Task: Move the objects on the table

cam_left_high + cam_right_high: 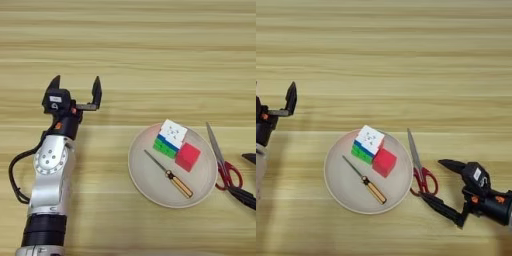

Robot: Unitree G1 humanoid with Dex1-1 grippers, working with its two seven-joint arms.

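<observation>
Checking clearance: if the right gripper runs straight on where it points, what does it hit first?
The right gripper, jaws open, points toward picture left. First in line are the scissors, at their red handles, then the plate. Height above the table is unclear.

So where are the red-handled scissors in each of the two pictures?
Left eye view: the scissors lie near the right edge, just right of the plate, blades pointing away from the robot.
Right eye view: the scissors lie right of centre, again just right of the plate, with the open right gripper around the handles.
Shared landmark: the round plate holding the cube and the screwdriver.
</observation>
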